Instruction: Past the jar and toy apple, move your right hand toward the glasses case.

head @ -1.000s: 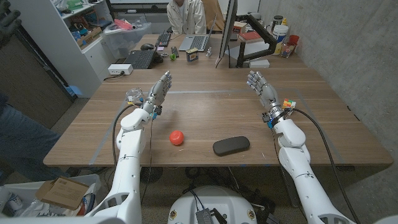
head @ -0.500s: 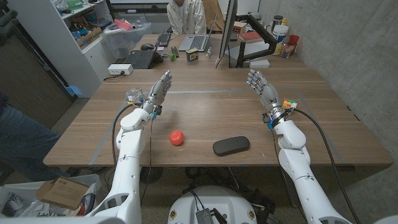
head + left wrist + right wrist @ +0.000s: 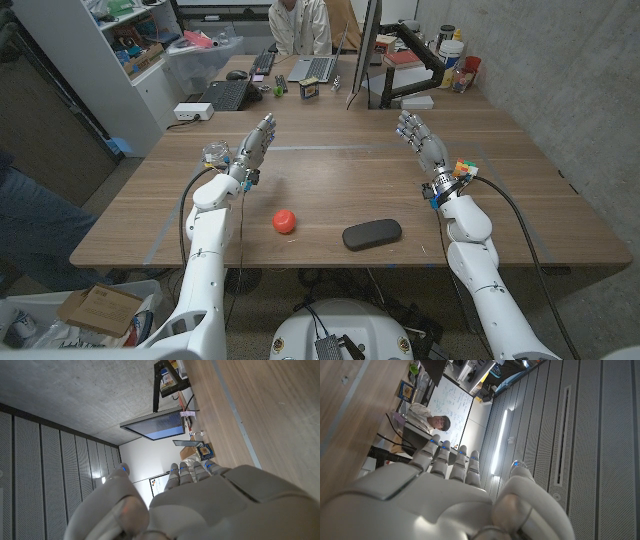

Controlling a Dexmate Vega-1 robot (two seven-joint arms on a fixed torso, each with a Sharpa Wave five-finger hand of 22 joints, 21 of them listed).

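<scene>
- The glasses case [image 3: 372, 234], dark and oval, is being shown lying flat near the front edge of the wooden table [image 3: 540, 200], between the two arms and nearer the right one.
- The toy apple [image 3: 285, 221], red, is being seen just to the left of the case, apart from it, a little further in from the edge.
- The right hand [image 3: 421, 141] is being held up above the table, well behind the case and to its right, with its fingers [image 3: 451, 457] extended and slightly apart and nothing being gripped.
- The left hand [image 3: 255, 148] is likewise being held raised, fingers stretched out and nothing being held.
- The jar [image 3: 215, 155], clear, is being seen standing just beside the left hand on its outer side.
- Further back, a monitor [image 3: 365, 50], keyboards and a laptop [image 3: 318, 68] are being shown at the far end of the table, where a person [image 3: 300, 22] is being seen seated.
</scene>
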